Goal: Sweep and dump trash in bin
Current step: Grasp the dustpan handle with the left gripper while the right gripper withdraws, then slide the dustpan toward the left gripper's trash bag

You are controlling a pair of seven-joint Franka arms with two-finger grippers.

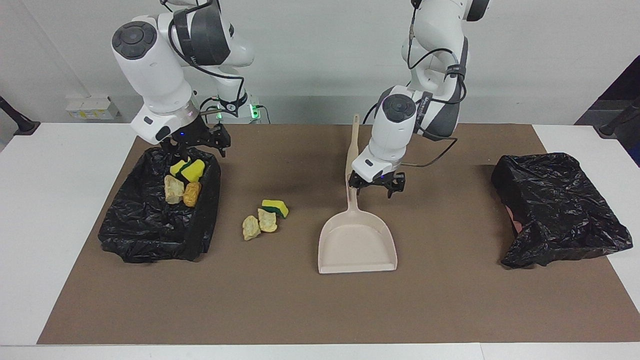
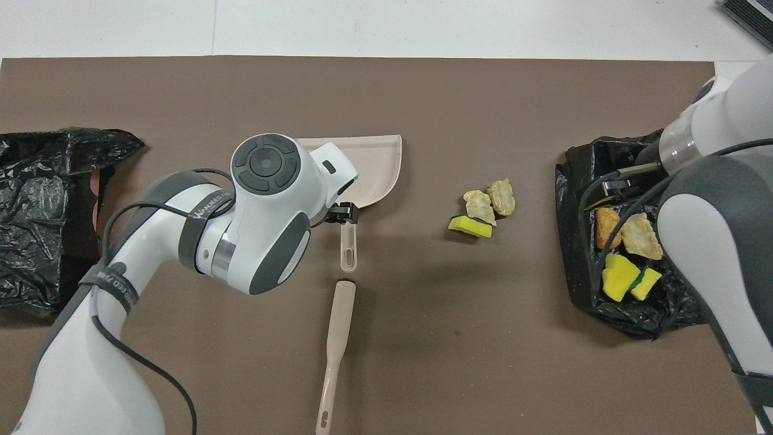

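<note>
Overhead view hides right gripper above bin.

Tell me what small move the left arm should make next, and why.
Probably lower the left tool onto the dustpan handle and close on it. It is open and empty, over the handle where it meets the pan. Three scraps lie loose on the mat between the dustpan and the bin. The right tool, also open, hangs over the bin's rim.
</note>
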